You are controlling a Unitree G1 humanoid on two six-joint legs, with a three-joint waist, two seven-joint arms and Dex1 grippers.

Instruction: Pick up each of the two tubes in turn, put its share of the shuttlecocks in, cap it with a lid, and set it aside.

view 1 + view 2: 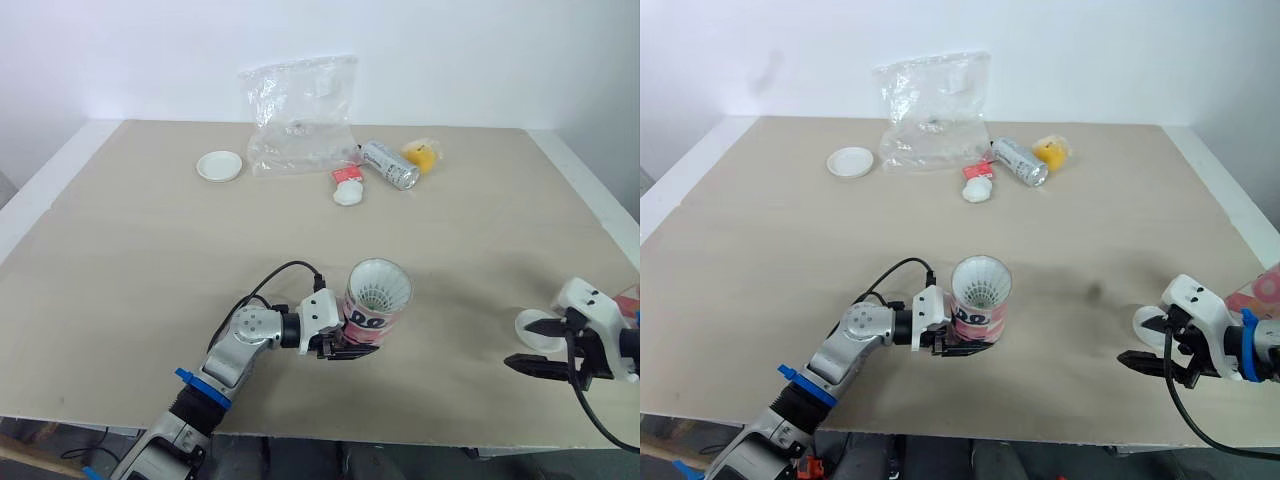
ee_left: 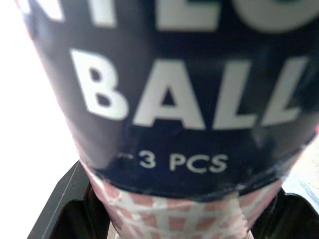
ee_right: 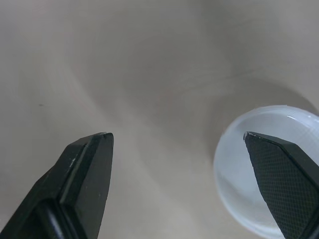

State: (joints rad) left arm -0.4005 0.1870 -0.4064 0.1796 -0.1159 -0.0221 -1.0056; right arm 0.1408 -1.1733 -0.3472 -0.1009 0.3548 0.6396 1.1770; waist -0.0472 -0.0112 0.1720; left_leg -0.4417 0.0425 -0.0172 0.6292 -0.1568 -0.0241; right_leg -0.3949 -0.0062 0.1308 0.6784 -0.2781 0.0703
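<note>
The left gripper (image 1: 358, 346) is pinching the tube (image 1: 372, 305) while the right gripper (image 3: 177, 137), spread, is hovering half over the lid (image 3: 232, 169), probably risking skidding it off the table (image 1: 150, 250).

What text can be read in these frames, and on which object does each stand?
"BALL": on the dark band of the pink-checked cardboard tube held in the left pincer.
"3 PCS": just below it, on the same band.
Larger white letters above: cut off, unreadable.
Silver metal can label: too small to read.
</note>
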